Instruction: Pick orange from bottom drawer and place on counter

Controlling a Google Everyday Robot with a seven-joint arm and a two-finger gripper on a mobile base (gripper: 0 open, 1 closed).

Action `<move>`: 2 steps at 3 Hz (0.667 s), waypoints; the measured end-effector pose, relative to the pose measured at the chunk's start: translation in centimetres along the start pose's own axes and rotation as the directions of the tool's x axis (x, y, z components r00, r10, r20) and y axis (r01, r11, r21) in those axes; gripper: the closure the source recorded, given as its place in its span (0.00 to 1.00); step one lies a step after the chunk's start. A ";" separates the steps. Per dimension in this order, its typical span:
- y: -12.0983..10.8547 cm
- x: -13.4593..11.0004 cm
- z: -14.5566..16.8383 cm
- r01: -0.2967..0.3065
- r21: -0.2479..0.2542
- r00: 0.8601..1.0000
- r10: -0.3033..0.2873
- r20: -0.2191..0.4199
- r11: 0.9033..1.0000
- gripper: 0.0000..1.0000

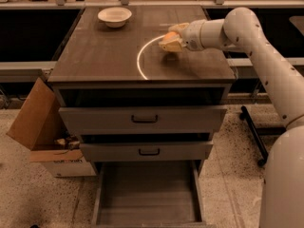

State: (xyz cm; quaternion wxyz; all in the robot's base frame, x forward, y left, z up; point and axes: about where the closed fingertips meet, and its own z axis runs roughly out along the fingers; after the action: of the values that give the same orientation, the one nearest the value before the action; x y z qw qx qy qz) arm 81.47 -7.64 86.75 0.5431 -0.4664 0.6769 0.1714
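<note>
A: Where's the hand?
B: Upper right of centre, over the worktop beside the bright arc. Fingers opening round the orange.
A: And the bottom drawer?
B: Pulled open, bottom of frame. White bowl upper left, well apart.

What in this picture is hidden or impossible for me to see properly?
All in the camera view:
1. The orange: mostly covered by the gripper, which is opening round it over the counter. Whether it touches the top cannot be told.
2. The bottom drawer: its front is cut off by the lower edge.
3. The cardboard box: its contents are too small and dim.
4. The arm: cut off by the right edge.
</note>
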 end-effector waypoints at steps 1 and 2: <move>-0.1 0.0 0.0 -0.006 -0.009 1.000 0.006 -0.001 1.000 0.00; 0.4 -1.3 -2.6 0.018 -0.010 1.000 -0.018 0.017 1.000 0.00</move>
State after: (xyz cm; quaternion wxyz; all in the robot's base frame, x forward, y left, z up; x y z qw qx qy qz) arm 79.59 -8.79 88.69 0.5479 -0.4737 0.6672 0.1740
